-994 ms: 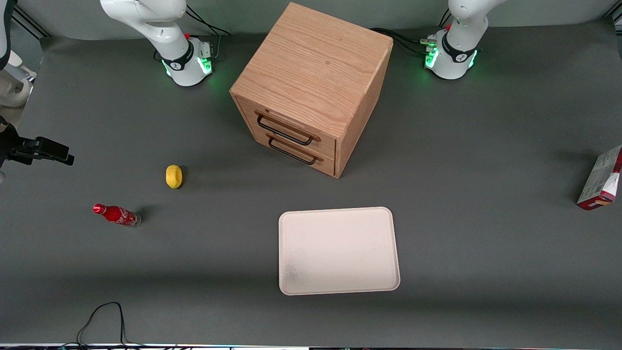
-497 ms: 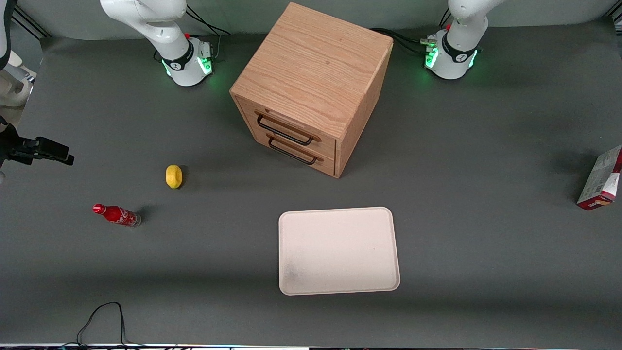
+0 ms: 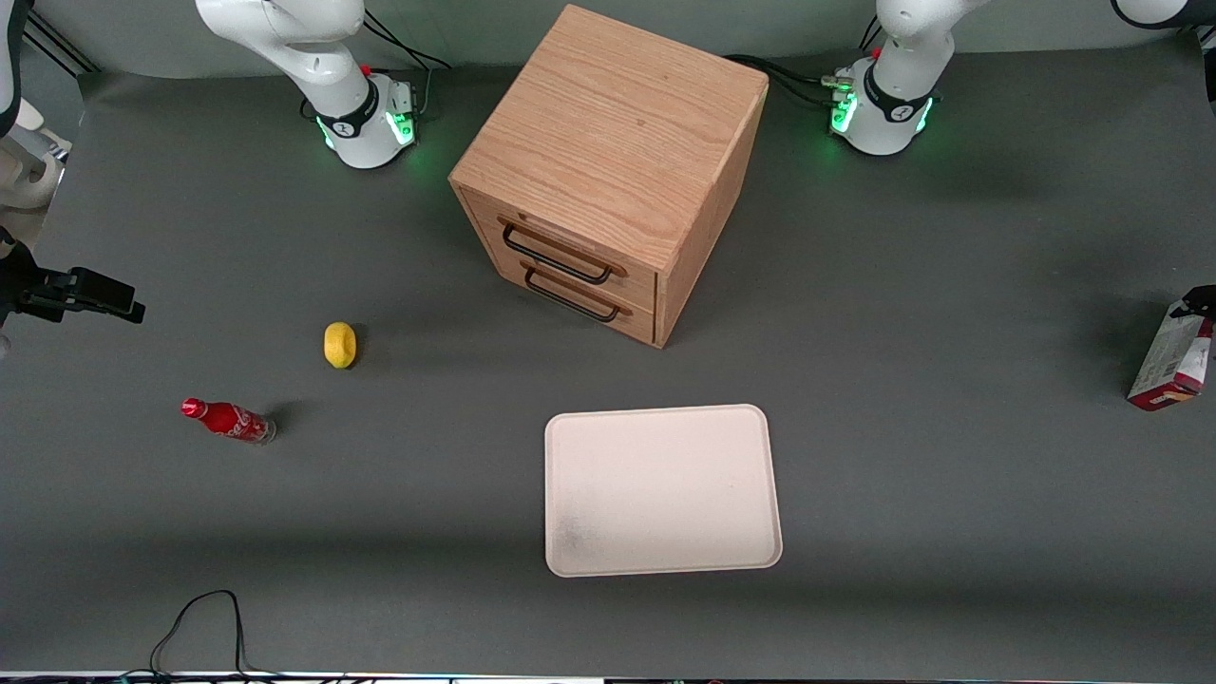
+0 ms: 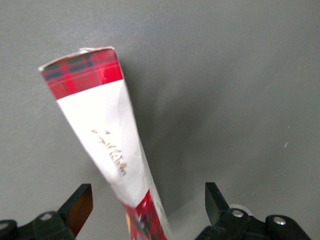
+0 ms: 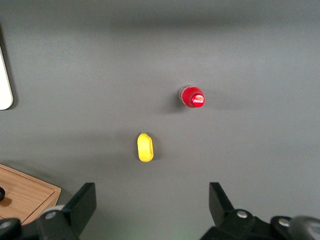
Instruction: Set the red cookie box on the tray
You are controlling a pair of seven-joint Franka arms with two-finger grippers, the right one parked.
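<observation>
A wooden drawer cabinet, a lemon and a red soda bottle stand apart.

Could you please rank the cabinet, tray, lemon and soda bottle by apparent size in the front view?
1. Cabinet
2. Tray
3. Soda bottle
4. Lemon

The gripper, open, straddles the cookie box.

Even overhead light, moderately bright. Soft shadows on table beside cabinet, bottle, box. Green glow at arm bases. Gripper wide open above box; box slightly blurred, casting diffuse shadow. No glare.
</observation>
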